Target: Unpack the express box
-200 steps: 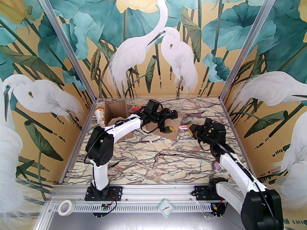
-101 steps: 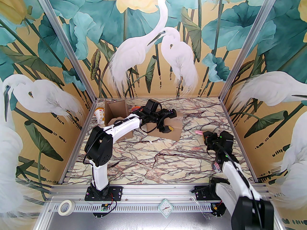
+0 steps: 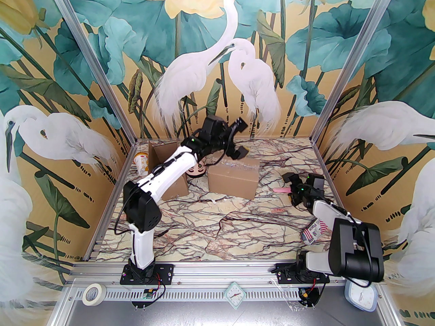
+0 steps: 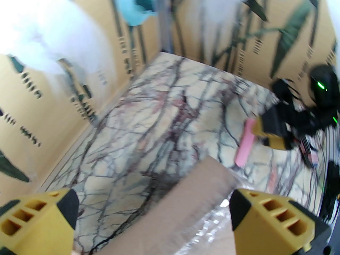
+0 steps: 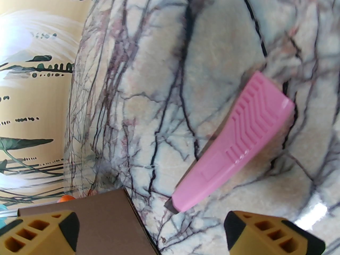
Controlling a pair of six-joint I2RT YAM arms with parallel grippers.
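From the top external view, the left tool (image 3: 242,138) hung above the far edge of the express box (image 3: 232,178) with its fingers spread wide and nothing between them, which I judged a clearance posture, high enough to come down on the lid from above. The box sat shut on the table (image 3: 217,222) below and slightly nearer than that tool, its top glossy with tape. The right tool (image 3: 291,188) was low, and the pink cutter (image 3: 281,189) lay flat on the table just ahead of its fingertips, toward the box. From the left wrist, the left tool (image 4: 154,208) stood open with the taped box (image 4: 186,190) directly beneath the gap, and the cutter (image 4: 245,142) lay beyond it, close against the right tool (image 4: 271,134). From the right wrist, the right tool (image 5: 151,228) was likewise open and gripped nothing: the cutter (image 5: 233,147) lay loose ahead of its right finger, blade end pointing back at the tool (a short dark tip showed), and a corner of the box (image 5: 106,222) sat by the left finger. Parked there, the cutter looked set aside, clear of the box.
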